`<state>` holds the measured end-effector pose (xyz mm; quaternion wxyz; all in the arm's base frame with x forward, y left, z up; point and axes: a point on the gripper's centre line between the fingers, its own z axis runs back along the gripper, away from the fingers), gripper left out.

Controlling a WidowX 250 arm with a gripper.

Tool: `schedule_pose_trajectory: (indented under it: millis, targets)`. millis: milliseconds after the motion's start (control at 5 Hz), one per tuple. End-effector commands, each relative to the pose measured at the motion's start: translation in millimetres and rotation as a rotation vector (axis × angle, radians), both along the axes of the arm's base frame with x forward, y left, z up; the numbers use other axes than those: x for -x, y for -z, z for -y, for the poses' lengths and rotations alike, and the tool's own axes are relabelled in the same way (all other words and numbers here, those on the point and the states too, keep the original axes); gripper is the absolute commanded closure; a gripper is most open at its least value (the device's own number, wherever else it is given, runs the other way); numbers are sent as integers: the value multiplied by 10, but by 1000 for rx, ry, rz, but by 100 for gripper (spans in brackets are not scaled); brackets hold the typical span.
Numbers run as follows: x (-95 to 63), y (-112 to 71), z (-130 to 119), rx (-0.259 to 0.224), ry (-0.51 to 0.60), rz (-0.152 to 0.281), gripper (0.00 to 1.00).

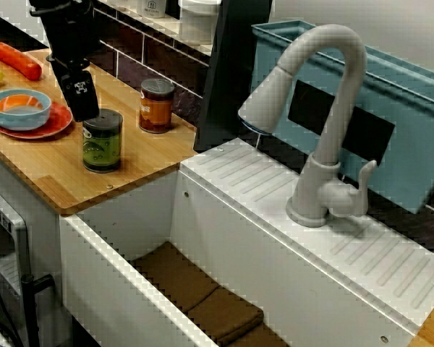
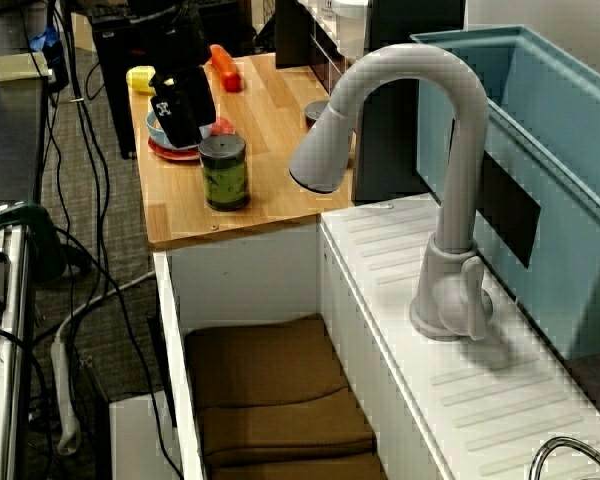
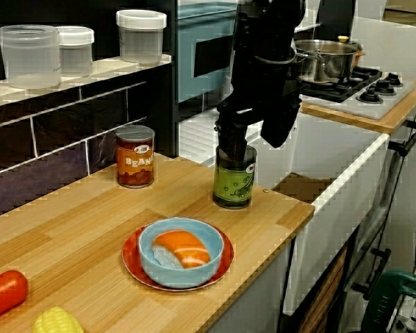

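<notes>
Green can [image 1: 102,141] stands upright on a wooden counter [image 1: 54,173], a black gripper [image 3: 233,147] just over its lid; the jaws are open.

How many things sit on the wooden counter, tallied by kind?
Tin cans: 2 - green-labelled can, red beans can
Dishes: 2 - blue bowl, red plate
Food pieces: 3 - red-orange carrot-like stick, yellow corn cob, orange-white piece in the bowl
Total: 7

The brown can [image 3: 135,157] reads "BEANS" across its label.
</notes>
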<state>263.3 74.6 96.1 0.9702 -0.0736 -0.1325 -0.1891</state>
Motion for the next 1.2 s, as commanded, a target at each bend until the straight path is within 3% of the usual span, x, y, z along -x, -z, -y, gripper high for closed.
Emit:
schedule_pose_trajectory:
  millis: [0, 200, 1000]
  targets:
    - [-138, 41, -20, -25, -48, 38, 0]
    - [-147, 126, 5, -35, -70, 36, 0]
    - [-168, 182, 5, -23, -101, 22, 0]
